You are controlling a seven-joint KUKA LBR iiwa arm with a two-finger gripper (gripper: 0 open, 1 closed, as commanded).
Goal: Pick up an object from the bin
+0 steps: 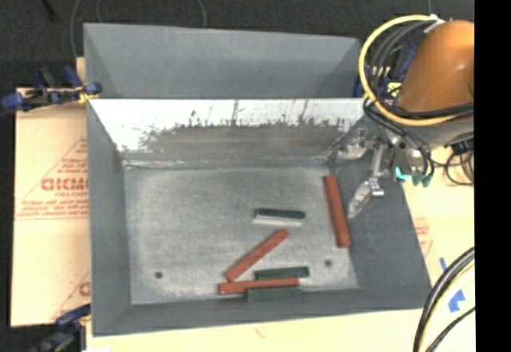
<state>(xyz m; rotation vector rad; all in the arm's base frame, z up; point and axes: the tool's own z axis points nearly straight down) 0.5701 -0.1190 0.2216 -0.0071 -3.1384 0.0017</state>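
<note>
My gripper point(364, 192) hangs over the bin's right sloping wall, below the orange-covered wrist. Just to its left a red-brown stick point(337, 211) lies lengthwise along the right edge of the bin floor, its upper end near the gripper; nothing shows it being held. A dark green stick with a pale side point(279, 216) lies flat in the middle of the floor.
Toward the front of the floor lie a slanted red-brown stick point(257, 255), a dark green stick point(281, 272) and another red-brown stick point(257, 286) along the front wall. Steep grey walls surround the floor.
</note>
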